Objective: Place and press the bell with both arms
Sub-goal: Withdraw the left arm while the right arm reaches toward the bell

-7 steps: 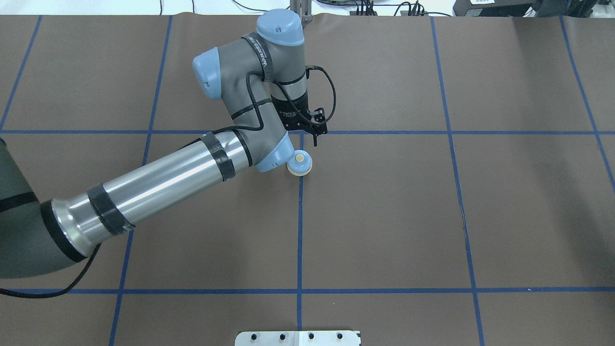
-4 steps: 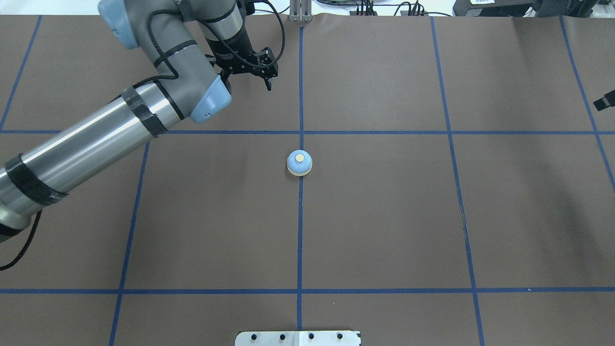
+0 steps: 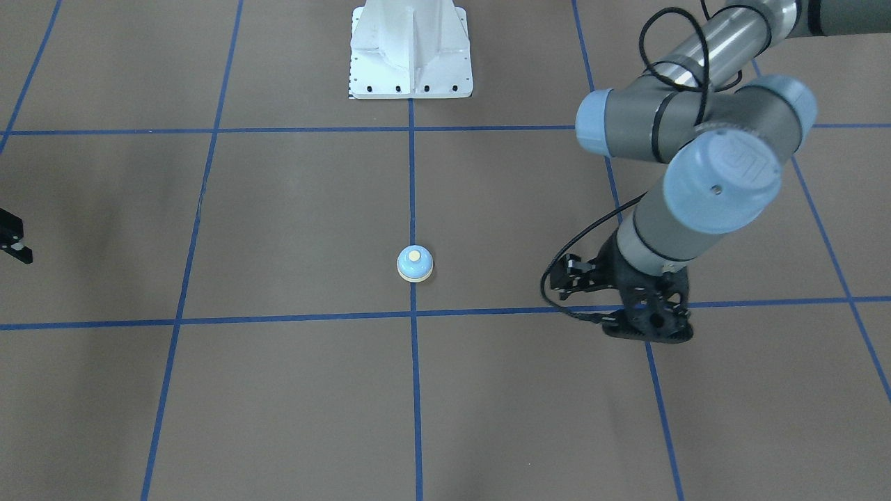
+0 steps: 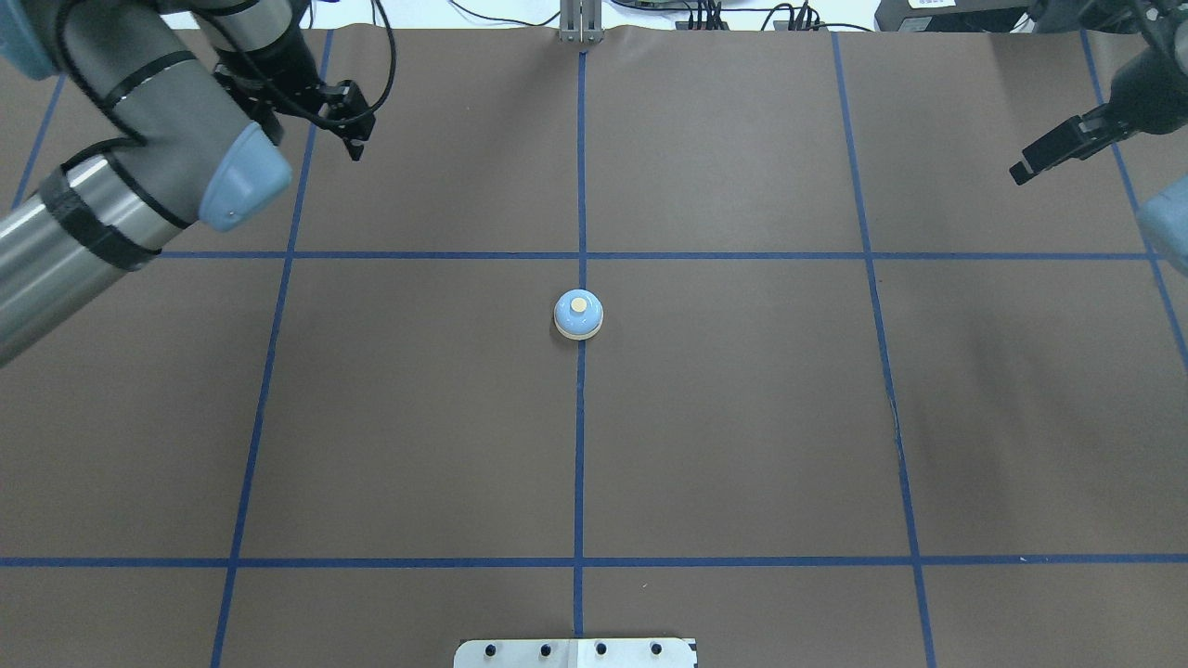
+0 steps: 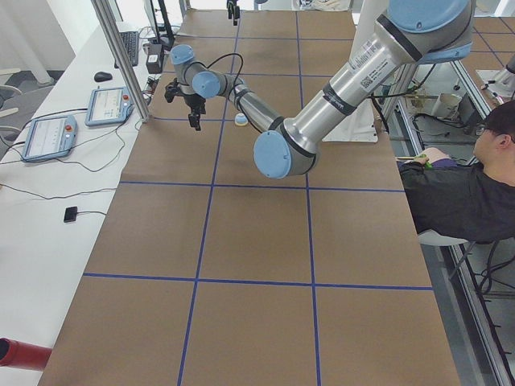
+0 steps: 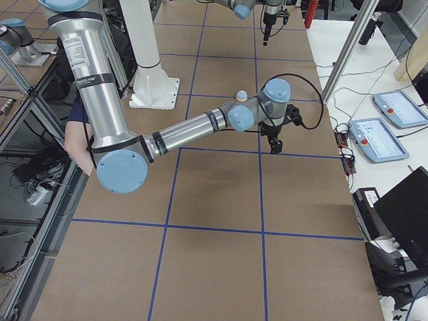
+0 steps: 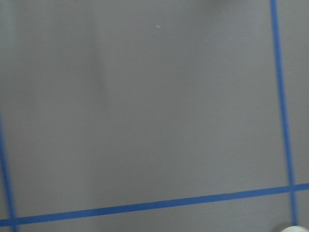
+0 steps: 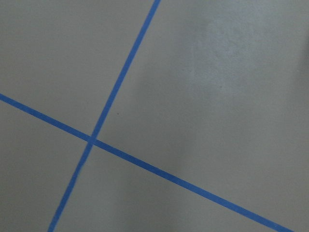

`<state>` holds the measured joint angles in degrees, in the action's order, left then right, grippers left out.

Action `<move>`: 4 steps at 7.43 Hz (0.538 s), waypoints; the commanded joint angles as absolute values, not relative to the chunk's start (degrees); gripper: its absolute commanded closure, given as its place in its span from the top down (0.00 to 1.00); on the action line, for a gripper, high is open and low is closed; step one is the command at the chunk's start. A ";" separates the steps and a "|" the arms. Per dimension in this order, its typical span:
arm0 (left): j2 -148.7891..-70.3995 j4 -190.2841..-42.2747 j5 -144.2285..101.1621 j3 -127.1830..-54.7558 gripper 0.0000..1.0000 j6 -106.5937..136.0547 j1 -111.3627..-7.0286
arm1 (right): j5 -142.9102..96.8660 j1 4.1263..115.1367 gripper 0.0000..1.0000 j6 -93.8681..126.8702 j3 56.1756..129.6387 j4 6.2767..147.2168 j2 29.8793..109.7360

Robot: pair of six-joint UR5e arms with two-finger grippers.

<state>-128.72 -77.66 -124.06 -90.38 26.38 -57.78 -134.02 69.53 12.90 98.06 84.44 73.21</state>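
The light-blue bell [image 4: 578, 315] with its cream button stands upright and alone at the middle of the brown mat, on a blue tape line; it also shows in the front view [image 3: 415, 264]. My left gripper [image 4: 355, 148] hangs at the far left of the mat, well away from the bell, its fingers open and empty; the front view [image 3: 647, 327] shows it from above. My right gripper [image 4: 1019, 173] comes in at the far right edge, is open and empty, and is also far from the bell. Neither wrist view shows fingers, only mat and tape, and the bell's edge in the left one.
The white bolted pedestal plate [image 4: 575, 652] sits at the near middle edge of the mat. Blue tape lines divide the mat into squares. A seated operator [image 5: 467, 185] is by the table's robot side. Tablets [image 5: 48, 137] lie beyond the mat's far edge.
My left gripper has drawn away from beside the bell, back and far to the left. My right gripper has come further into view at the right edge. The bell has not moved.
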 commanded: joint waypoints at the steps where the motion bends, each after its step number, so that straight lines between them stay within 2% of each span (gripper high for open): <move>1: -114.16 -73.83 -122.69 -102.70 1.00 10.27 -62.38 | -134.03 65.06 1.00 22.98 98.26 84.46 68.23; 2: -108.17 -74.18 -123.04 -105.27 1.00 1.67 -67.10 | -134.12 62.95 1.00 27.64 98.44 84.46 65.94; 4: -99.36 -76.01 -123.40 -105.65 1.00 -8.32 -76.42 | -133.60 57.33 1.00 37.83 98.35 84.90 60.67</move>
<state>-105.26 -74.75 -123.21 -104.95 -2.26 -70.78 -133.94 60.83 31.29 98.34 84.57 64.08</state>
